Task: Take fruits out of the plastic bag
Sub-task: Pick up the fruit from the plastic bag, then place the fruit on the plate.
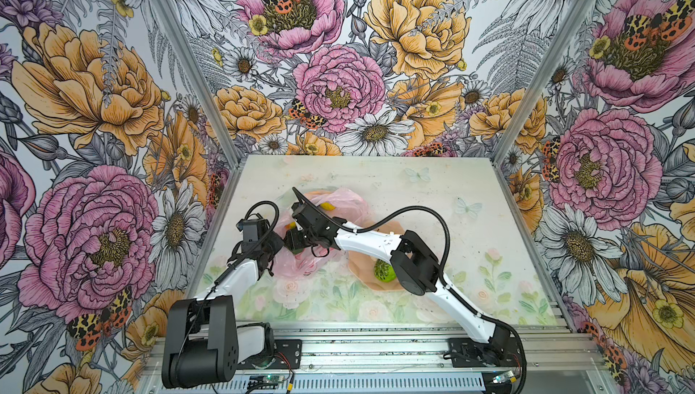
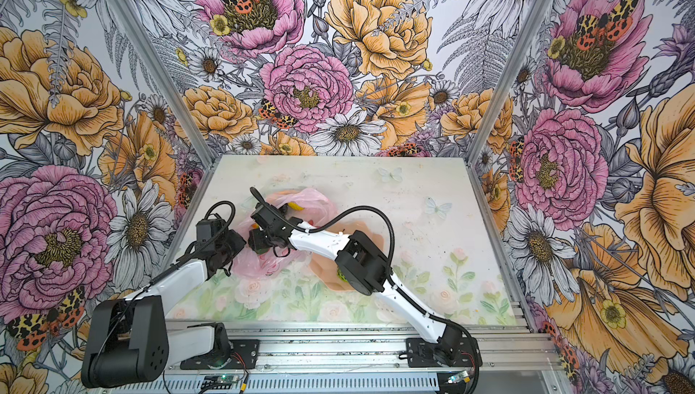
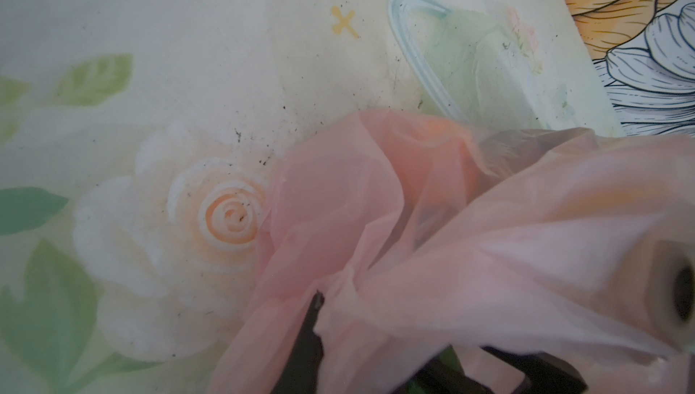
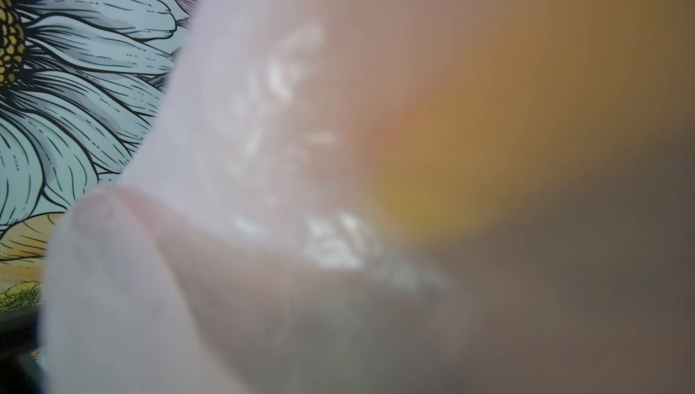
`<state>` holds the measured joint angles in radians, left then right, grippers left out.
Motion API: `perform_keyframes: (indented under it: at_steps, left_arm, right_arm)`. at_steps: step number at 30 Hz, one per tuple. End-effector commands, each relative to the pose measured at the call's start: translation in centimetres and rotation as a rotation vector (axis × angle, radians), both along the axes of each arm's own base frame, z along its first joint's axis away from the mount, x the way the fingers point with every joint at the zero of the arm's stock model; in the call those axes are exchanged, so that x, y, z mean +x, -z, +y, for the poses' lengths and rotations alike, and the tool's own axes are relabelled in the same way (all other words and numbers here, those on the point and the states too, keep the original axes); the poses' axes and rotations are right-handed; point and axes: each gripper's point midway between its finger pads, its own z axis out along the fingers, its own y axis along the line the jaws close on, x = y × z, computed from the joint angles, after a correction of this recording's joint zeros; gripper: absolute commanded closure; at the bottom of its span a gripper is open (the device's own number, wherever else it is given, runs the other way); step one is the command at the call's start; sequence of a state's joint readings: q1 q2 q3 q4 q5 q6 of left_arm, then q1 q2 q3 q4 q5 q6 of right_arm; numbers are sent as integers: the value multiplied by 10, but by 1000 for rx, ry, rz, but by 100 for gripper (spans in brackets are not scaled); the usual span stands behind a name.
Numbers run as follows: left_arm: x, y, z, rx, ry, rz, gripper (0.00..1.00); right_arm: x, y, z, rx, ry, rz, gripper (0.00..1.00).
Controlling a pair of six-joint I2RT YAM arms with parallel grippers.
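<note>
- The plastic bag [image 1: 340, 200] lay crumpled on the left half of the table [image 1: 451, 192], about midway between its far and near edges. Its pink film was loose, and the mouth was turned toward the arms.
- In both top views a yellow fruit [image 1: 328, 206] showed through the film on the bag's far side. A small orange piece [image 1: 290, 225] sat near the mouth. A green fruit also showed at the right hand's fingertips.
- One green fruit [image 1: 384, 271] already lay in the peach dish [image 1: 359, 275], which stood just beside the bag, toward the table's near edge.
- The left hand [image 1: 272, 251] was closed on a bunched fold of the bag at its near-left side. The left wrist view showed film gathered around one dark finger [image 3: 312, 320].
- The right hand [image 1: 292, 241] was down at the bag's mouth, beside the orange piece. Its wrist view was filled with blurred pink film and a yellow-orange glow, so I could not tell whether it was open or closed.
- The step in hand seemed to be partway through the emptying. The left hand held the bag while the right was placed in the mouth for another fruit.
- The next move would call for the right hand to close on fruit alone, not on film. It would then need to lift clear of the mouth and cross to the dish, with the left hand pinning the bag so it did not ride up.
</note>
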<state>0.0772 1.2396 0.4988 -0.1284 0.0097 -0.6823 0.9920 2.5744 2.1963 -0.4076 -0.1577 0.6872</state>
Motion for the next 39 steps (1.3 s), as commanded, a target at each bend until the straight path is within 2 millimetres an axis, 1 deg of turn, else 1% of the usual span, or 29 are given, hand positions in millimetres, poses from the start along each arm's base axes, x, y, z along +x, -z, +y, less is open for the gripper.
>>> perform_keyframes:
  at_steps: [1,5,7,10,14,20,26,32,36,39]
  left_arm:
    - [1,3,2,-6,-5,-8,85]
    - [0,4,3,7,2,-12,85]
    - [1,5,3,14,10,-14,85]
    - [3,6,2,19,29,-16,86]
    - [7,4,-2,12,58,-36,87]
    - [10,5,-5,11,79,-39,88]
    - [11,8,-5,5,84,-30,88]
    - [11,8,-6,2,87,-32,89]
    - [11,9,-7,2,90,-32,89]
    - [11,9,-8,1,92,-31,89]
  right_arm:
    - [-1,-28,-8,-17,0,-48,49]
    - [-1,-48,-11,-5,3,-74,49]
    - [0,-56,-16,-5,8,-91,49]
    - [2,-70,-25,-7,16,-114,49]
    - [-1,-87,-40,-15,21,-139,49]
    - [-11,-117,-72,-23,29,-182,49]
    - [-27,-135,-116,-51,51,-221,49]
    - [-47,-130,-169,-107,104,-215,49]
    - [-61,-119,-198,-133,147,-187,49]
    - [-69,-106,-218,-162,180,-163,49]
